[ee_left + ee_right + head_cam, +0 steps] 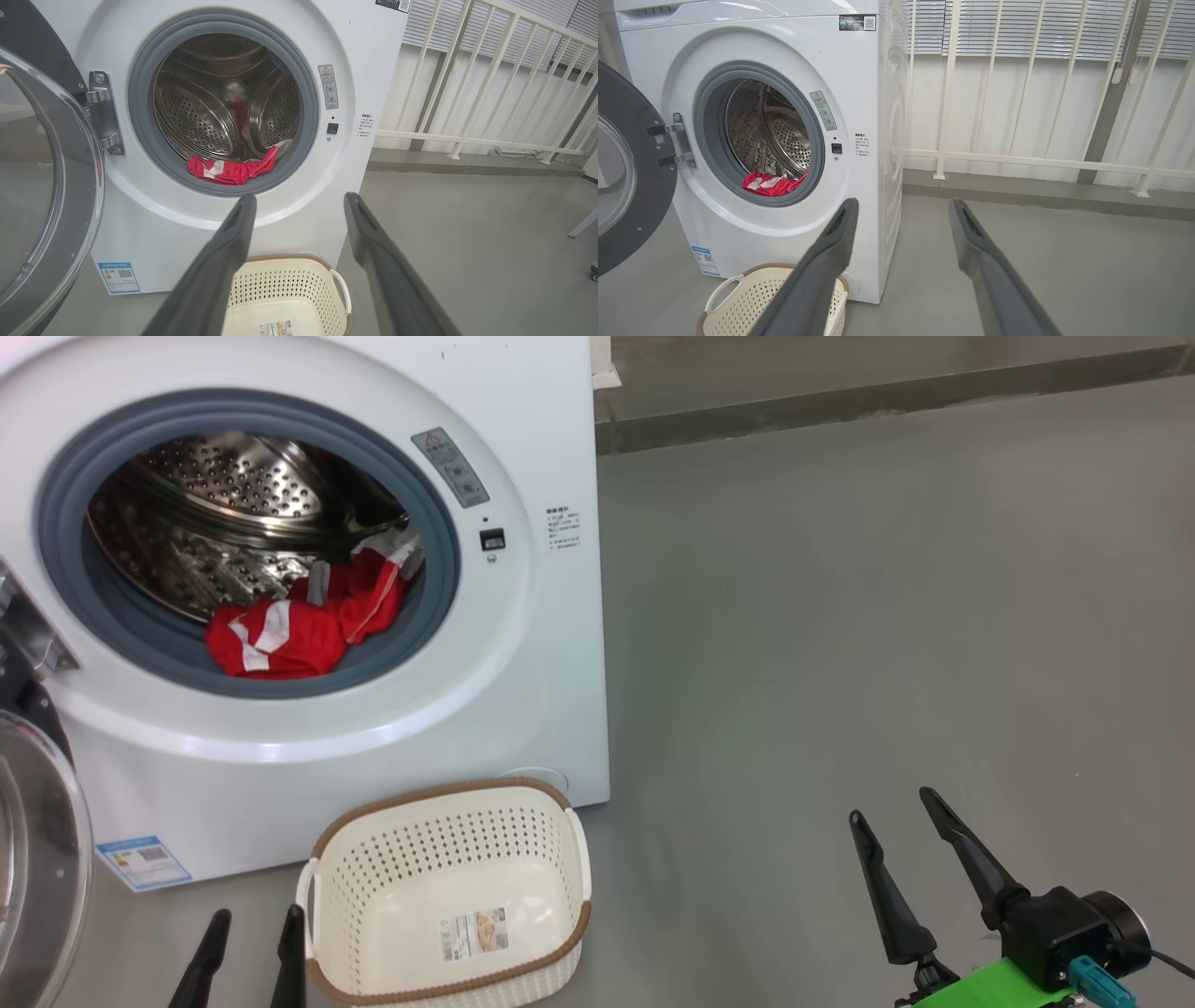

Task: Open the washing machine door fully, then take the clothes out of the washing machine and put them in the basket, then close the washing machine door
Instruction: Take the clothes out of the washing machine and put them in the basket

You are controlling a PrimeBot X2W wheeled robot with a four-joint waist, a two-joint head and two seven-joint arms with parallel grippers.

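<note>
The white washing machine stands with its round black-rimmed glass door swung wide to the left. Red clothes with white trim lie at the front bottom of the steel drum, against the grey ring. The cream basket sits on the floor before the machine, holding nothing. My left gripper is open at the bottom edge, just left of the basket. My right gripper is open over bare floor far to the right. In the left wrist view the clothes lie beyond my open gripper.
Grey floor stretches to the right of the machine. A white railing and wall with blinds run behind it. The open door juts out at the left, close to my left arm.
</note>
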